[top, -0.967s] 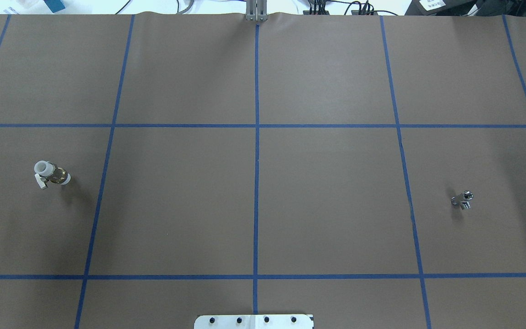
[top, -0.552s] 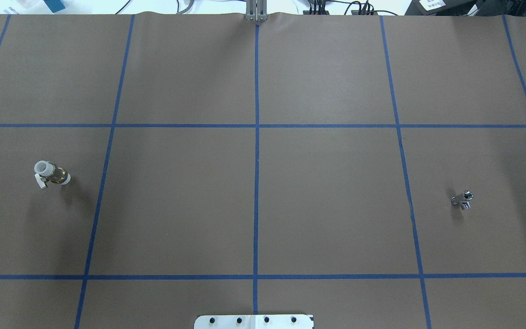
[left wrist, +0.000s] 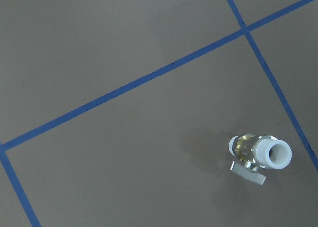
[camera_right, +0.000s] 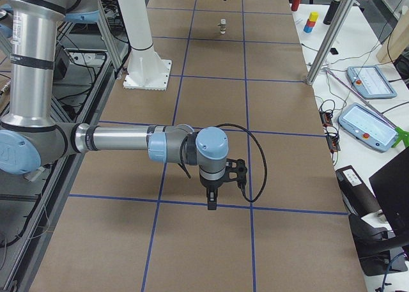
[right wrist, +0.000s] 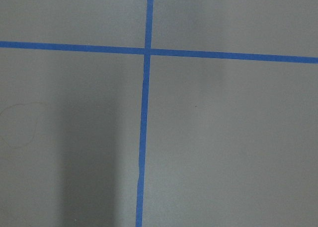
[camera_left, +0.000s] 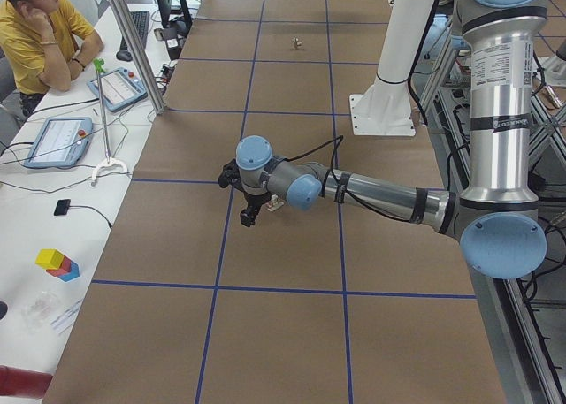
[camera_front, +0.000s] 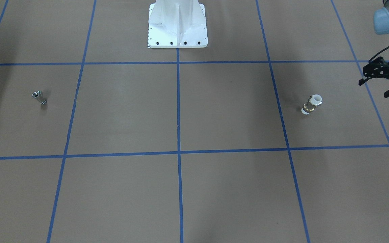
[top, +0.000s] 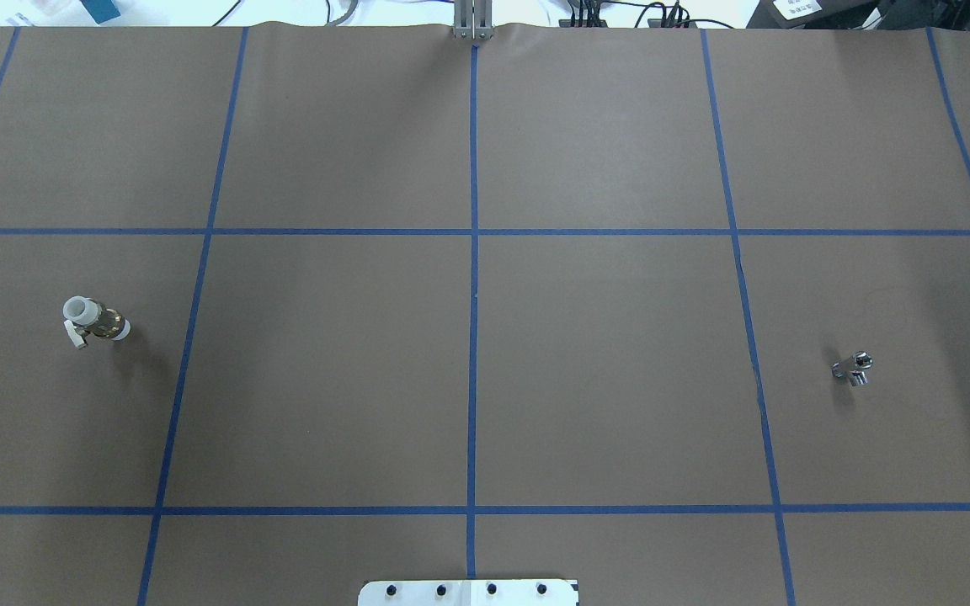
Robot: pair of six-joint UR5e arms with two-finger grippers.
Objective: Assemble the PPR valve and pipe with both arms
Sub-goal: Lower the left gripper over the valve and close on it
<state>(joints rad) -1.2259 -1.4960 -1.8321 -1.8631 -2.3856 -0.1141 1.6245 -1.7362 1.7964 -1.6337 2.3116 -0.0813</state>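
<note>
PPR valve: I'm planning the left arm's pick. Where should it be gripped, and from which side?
On the PPR valve, probably the brass middle, from above, closing on the faces clear of the side lever. It seems to stand on one white end; the open top end should stay free for the pipe.

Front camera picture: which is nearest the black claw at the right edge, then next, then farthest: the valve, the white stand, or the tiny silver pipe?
1. valve, right side, close to that claw, the left gripper.
2. white stand, top middle.
3. pipe, far over on the left side.
</note>
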